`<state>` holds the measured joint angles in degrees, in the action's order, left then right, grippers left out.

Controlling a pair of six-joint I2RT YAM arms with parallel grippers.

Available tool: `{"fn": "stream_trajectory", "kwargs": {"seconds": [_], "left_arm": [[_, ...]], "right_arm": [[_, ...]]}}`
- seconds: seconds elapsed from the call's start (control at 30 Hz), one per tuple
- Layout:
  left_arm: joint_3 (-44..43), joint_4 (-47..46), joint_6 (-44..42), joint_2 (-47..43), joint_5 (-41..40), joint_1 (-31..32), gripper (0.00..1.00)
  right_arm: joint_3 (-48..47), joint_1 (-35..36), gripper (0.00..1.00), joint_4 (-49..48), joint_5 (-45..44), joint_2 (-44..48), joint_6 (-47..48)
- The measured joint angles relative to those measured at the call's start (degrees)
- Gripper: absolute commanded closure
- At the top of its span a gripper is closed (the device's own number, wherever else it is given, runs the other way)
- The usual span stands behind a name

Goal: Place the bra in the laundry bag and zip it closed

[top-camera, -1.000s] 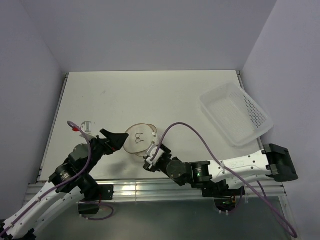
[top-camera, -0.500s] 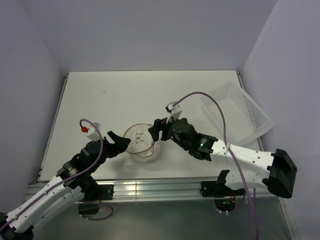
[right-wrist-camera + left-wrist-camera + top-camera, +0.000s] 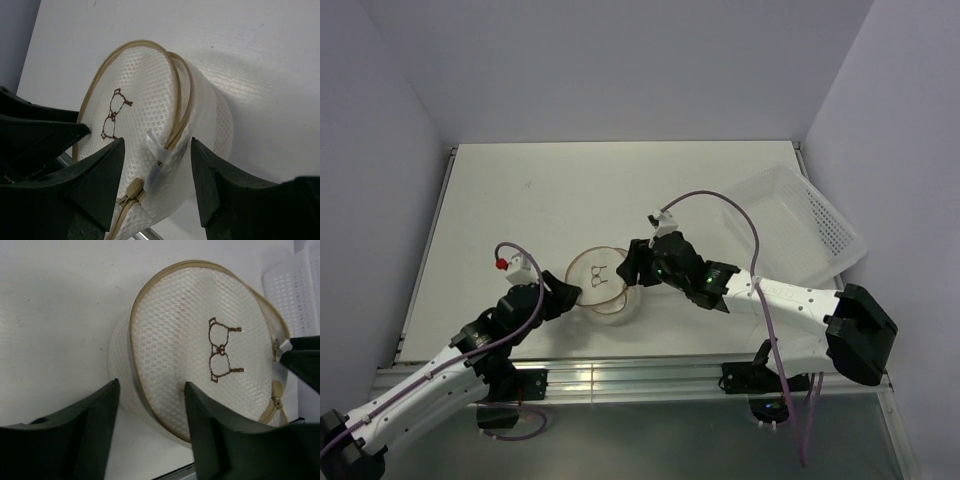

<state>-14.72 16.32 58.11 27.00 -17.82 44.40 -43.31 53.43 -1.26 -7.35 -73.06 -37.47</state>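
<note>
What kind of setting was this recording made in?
Probably a lab test cell, not a home: a bare white table boxed in by blank walls, robot arms bolted to a metal rail, and a laundry bag and perforated tray as props.

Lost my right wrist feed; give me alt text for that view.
The white mesh laundry bag fills the centre on the table, its tan-trimmed lid facing the camera. The open right gripper straddles its rim with the white zipper pull between its jaws; the left gripper shows at the left edge.
</note>
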Motion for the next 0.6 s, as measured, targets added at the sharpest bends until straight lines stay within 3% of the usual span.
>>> {"fn": "stream_trajectory", "kwargs": {"seconds": [0.03, 0.07, 0.1, 0.13, 0.17, 0.23, 0.43, 0.47, 0.53, 0.57, 0.6], "left_arm": [[0.4, -1.4, 0.0, 0.4, 0.0, 0.0, 0.52], [0.6, -3.0, -0.2, 0.8, -0.1, 0.0, 0.57], [0.7, -4.3, -0.4, 1.3, -0.1, 0.0, 0.62], [0.7, -5.8, -0.6, 2.0, -0.1, 0.0, 0.74], [0.7, -7.4, -0.9, 2.8, -0.2, 0.0, 0.79], [0.7, -10.9, -2.3, 5.3, -0.7, 0.0, 0.87], [-2.2, -19.7, -7.2, 15.4, -0.8, -1.0, 0.96], [-3.4, -21.0, -8.1, 17.3, -0.1, -1.8, 0.94], [-5.7, -23.6, -9.7, 20.7, 2.2, -3.9, 0.74], [-6.7, -24.8, -10.6, 22.2, 3.5, -5.0, 0.61], [-7.7, -25.4, -11.3, 23.5, 4.1, -6.2, 0.34]], "right_arm": [[0.5, 0.0, 0.41, -0.7, 0.9, -0.2, -0.7], [1.0, 0.0, 0.54, -1.2, 1.5, -0.3, -1.2], [1.6, 0.0, 0.60, -1.7, 1.9, -0.2, -1.6], [2.3, -0.1, 0.66, -2.4, 2.4, -0.1, -2.3], [3.0, -0.1, 0.81, -2.7, 2.5, 0.1, -2.8], [4.8, -0.1, 0.94, -4.0, 2.5, 0.9, -3.9], [12.6, -0.2, 1.00, -12.8, 1.3, 7.1, -6.9], [13.9, -0.2, 1.00, -14.7, 0.7, 8.1, -7.3], [16.6, -0.2, 1.00, -18.1, -0.7, 10.5, -8.1], [17.4, -0.2, 1.00, -19.2, -1.1, 11.3, -8.4], [18.3, -0.2, 1.00, -20.7, -1.7, 12.1, -8.6]]}}
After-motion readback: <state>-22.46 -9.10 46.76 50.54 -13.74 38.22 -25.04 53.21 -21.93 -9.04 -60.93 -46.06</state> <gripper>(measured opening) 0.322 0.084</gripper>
